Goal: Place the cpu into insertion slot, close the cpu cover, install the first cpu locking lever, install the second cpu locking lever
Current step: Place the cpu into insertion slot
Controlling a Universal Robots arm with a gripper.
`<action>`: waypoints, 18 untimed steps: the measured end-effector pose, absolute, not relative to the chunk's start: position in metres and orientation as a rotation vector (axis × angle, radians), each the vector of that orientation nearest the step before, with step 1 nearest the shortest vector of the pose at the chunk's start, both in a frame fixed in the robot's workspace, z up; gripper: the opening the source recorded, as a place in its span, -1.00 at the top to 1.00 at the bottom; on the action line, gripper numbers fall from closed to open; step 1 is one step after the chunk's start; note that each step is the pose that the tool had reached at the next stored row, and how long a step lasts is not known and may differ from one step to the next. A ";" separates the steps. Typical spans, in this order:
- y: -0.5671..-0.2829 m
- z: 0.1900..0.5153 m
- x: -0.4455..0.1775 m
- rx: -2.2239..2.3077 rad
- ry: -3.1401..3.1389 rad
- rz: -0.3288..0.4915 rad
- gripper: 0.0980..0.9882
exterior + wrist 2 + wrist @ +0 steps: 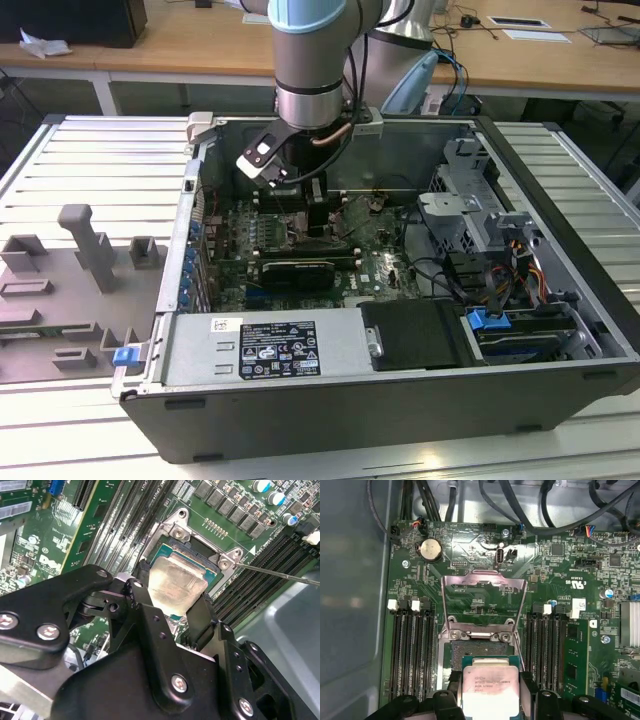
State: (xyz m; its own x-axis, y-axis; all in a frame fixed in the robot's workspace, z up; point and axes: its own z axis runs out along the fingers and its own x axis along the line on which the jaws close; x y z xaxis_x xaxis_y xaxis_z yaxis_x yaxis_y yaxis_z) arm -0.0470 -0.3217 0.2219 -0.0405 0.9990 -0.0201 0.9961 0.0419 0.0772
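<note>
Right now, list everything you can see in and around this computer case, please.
insertion slot: one, dark, in the green board.
cpu: one, silver-grey, gripped over the insertion slot.
cpu cover: one, silver, swung open.
memory slots: several, black, flanking the slot.
coin battery: one, silver, on the board.
cables: several, black, along the board's edge.
computer case: one, dark grey, on the ribbed table.
fixture tray: one, grey, exterior view's left.
arm: one, grey, reaching into the case.
claw: one, black, shut on the cpu.

An open computer case (300, 430) lies on a ribbed metal table (110, 170), its green board (470, 545) carrying a coin battery (431, 549) and black memory slots (412, 650).
</note>
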 end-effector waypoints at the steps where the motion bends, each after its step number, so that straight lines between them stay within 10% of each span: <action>1: -0.321 0.221 -0.047 2.128 2.217 0.064 0.00; 18: -0.318 0.211 -0.045 2.176 2.170 0.060 0.00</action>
State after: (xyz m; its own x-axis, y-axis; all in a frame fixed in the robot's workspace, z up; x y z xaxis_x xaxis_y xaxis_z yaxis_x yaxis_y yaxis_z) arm -0.0451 -0.3176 0.2111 0.0035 0.9998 -0.0201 0.9972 -0.0019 0.0752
